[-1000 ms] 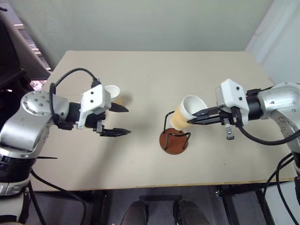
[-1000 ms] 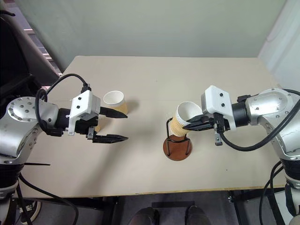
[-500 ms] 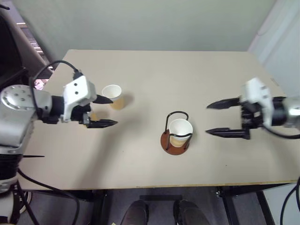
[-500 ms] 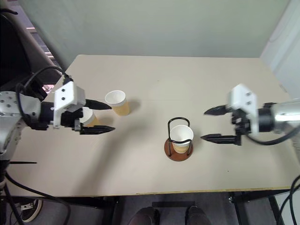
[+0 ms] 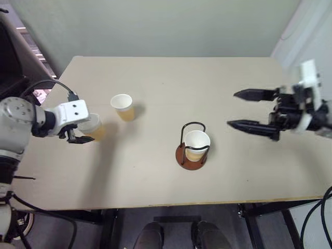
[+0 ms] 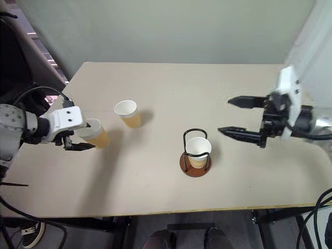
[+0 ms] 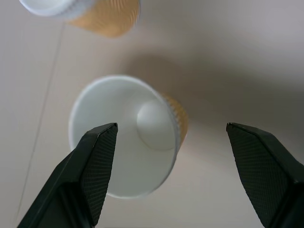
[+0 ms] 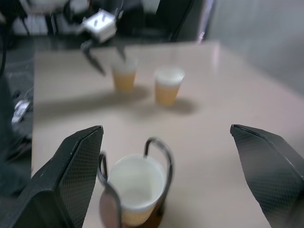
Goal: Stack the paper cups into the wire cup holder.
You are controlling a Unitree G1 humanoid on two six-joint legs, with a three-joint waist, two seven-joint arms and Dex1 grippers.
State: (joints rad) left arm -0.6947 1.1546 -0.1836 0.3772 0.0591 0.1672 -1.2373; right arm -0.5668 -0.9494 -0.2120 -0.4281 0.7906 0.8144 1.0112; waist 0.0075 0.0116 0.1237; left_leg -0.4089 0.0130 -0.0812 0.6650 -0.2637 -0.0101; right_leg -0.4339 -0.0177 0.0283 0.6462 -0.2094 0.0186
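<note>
One paper cup [image 5: 197, 143] stands upright inside the wire cup holder [image 5: 191, 157], near the middle of the table. A second cup [image 5: 123, 107] stands upright at the left. Nearer the left edge a third cup [image 6: 95, 134] stands upright, and my left gripper [image 7: 171, 127] is open above it, one finger over its mouth and the other outside its rim [image 7: 76, 118]. My right gripper [image 5: 232, 109] hangs open and empty in the air to the right of the holder, pointing toward it.
The beige table [image 5: 166, 78] ends in a front edge [image 5: 171, 205] close to me. A pale wall runs behind it. Dark equipment [image 5: 13, 62] stands off the table's left side.
My right gripper opened, let go of its cup, which now stands in the holder, and drew back to the right. My left gripper swung left and down over the leftmost cup.
</note>
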